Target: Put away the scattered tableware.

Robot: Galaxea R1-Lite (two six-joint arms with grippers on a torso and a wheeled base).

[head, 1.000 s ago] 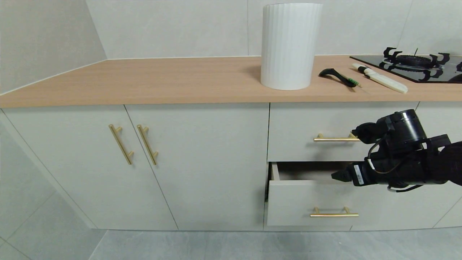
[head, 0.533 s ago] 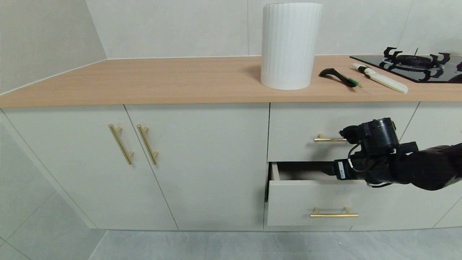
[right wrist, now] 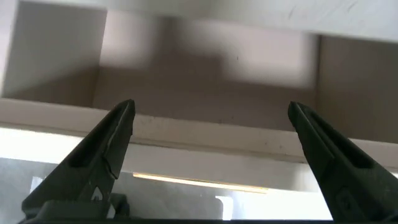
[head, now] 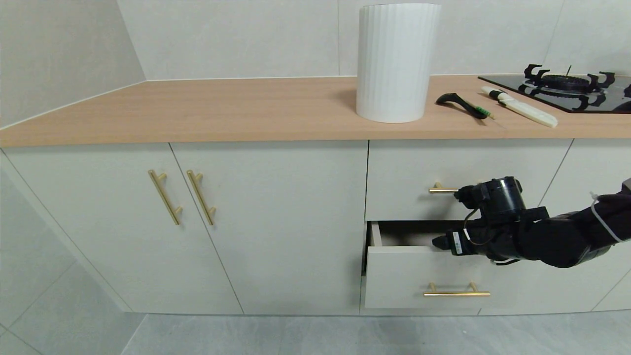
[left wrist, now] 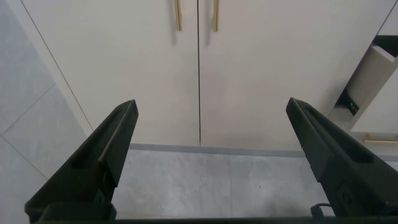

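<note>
On the wooden counter (head: 222, 108) lie a black-handled utensil (head: 461, 104) with a green tip and a white knife (head: 520, 112). Below them the lower drawer (head: 404, 276) stands partly pulled out, its inside dark. My right gripper (head: 436, 241) hovers at the top edge of the drawer front. In the right wrist view that gripper (right wrist: 211, 162) is open with nothing between its fingers, and it faces the bare drawer interior (right wrist: 205, 93). My left gripper (left wrist: 211, 162) is open and empty, low before the double cabinet doors (left wrist: 199, 68).
A tall white ribbed cylinder (head: 397, 61) stands on the counter left of the utensils. A black gas hob (head: 567, 91) sits at the far right. The shut upper drawer has a brass handle (head: 443, 190) just above my right wrist. Grey floor tiles (left wrist: 205, 186) lie below.
My right arm has moved left and lower, shifting the gripper a little along the open lower drawer's top edge. The counter items have not moved.
</note>
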